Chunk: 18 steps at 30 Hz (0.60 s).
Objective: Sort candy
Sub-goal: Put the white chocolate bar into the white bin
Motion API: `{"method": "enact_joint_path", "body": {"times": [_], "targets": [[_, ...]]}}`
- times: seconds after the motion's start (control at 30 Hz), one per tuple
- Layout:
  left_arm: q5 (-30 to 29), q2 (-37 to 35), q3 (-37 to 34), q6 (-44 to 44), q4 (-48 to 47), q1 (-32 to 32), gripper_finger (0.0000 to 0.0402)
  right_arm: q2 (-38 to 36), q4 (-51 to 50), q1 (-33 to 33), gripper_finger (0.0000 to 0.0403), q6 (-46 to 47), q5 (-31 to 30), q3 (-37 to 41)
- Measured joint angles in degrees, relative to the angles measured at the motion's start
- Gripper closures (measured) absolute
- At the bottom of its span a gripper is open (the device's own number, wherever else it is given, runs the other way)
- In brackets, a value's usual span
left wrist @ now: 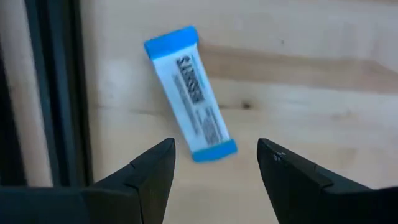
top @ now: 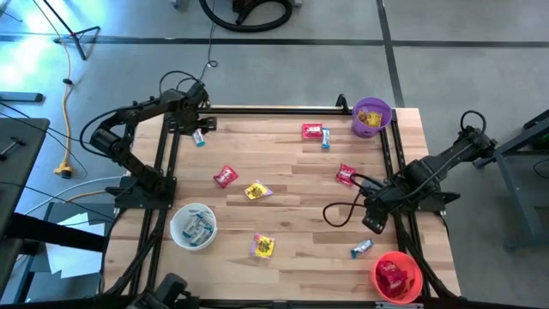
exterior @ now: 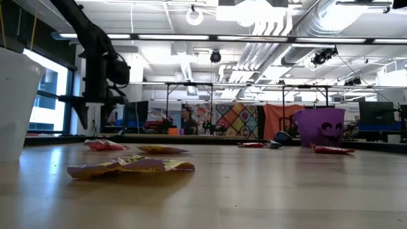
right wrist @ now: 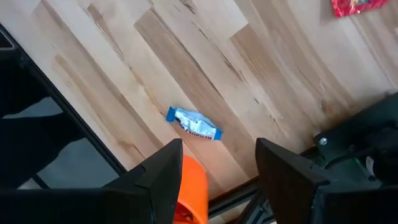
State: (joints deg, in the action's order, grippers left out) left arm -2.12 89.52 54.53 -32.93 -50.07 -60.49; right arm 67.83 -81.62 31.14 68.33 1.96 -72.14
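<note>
Done: some candy lies in the white bowl (top: 193,227), red bowl (top: 397,277) and purple bowl (top: 371,117).
Left: about eight sweets lie loose on the wooden bench (top: 292,206).
Left pincer (left wrist: 214,171): wide, over a blue-and-white wrapped sweet (left wrist: 190,93).
Right pincer (right wrist: 217,171): wide, empty.

Both arms are dark, nearly black, built of chunky jointed segments with rounded housings at the joints. The left arm (top: 141,129) fills the upper left of the high view, thin black cables looping over its wrist. The right arm (top: 429,176) sits at centre right, a black cable curling beside it. Each tool's fingers (left wrist: 149,180) are matte black, angular and wedge-shaped.
</note>
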Motion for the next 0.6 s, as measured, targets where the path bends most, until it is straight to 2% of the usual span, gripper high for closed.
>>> {"method": "enact_joint_path", "body": {"times": [0.13, 0.27, 0.47, 0.6], "targets": [[-1.25, 0.00, 3.60, -0.41, -4.82, 2.99, 0.0186, 0.00, 0.00, 0.00, 0.0206, -2.80, 0.05, 0.00], [-4.19, 1.40, 7.90, -1.38, -5.30, 4.96, 0.0190, 0.00, -0.02, 0.00, 0.0206, -5.80, 0.26, 0.00], [-2.43, 10.54, 12.02, -3.42, -7.20, 1.67, 0.0207, -0.76, -0.04, -0.02, 0.0206, -8.82, -0.48, 0.02], [-5.86, 15.90, 14.63, -6.93, -11.27, 1.22, 0.0202, -2.47, -0.59, -0.03, 0.0206, -9.30, -3.33, 0.04]]}}
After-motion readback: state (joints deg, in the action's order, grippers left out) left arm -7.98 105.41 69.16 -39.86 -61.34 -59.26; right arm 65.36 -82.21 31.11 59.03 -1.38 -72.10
